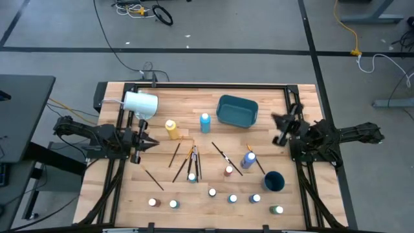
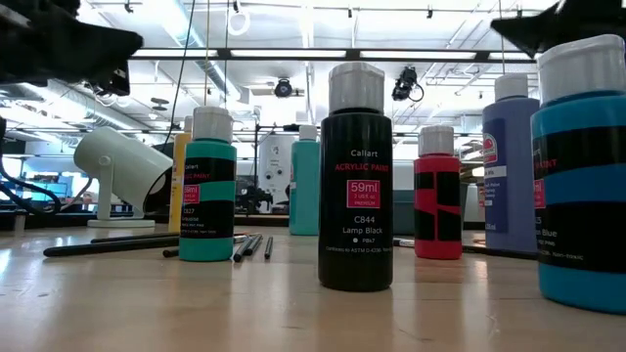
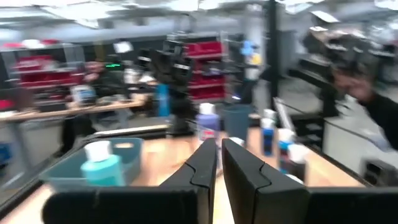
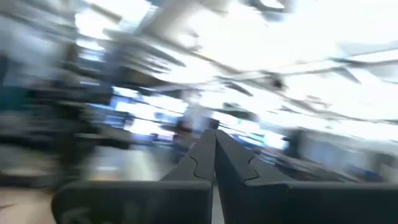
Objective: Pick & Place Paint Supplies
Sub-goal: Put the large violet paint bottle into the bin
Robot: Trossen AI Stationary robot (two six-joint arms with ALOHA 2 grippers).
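Left gripper (image 1: pixel 152 141) empty, teal bin (image 1: pixel 237 110) empty

Wood-plank table (image 1: pixel 194 191), glossy plastic bottles (image 2: pixel 357 176)

Teal bin (image 1: pixel 237 110), white lamp (image 1: pixel 140 103), yellow bottle (image 1: pixel 172 129), black paint bottle (image 2: pixel 357 176), pale wooden table (image 1: pixel 194 103).

bare worktop (image 1: pixel 187 103) runs along the far edge between the white lamp (image 1: pixel 140 103) on the left and the teal bin (image 1: pixel 237 110), while the middle is cluttered with crossed brushes (image 1: pixel 193 160) and the near strip is blocked by a row of small paint bottles (image 1: pixel 212 192).
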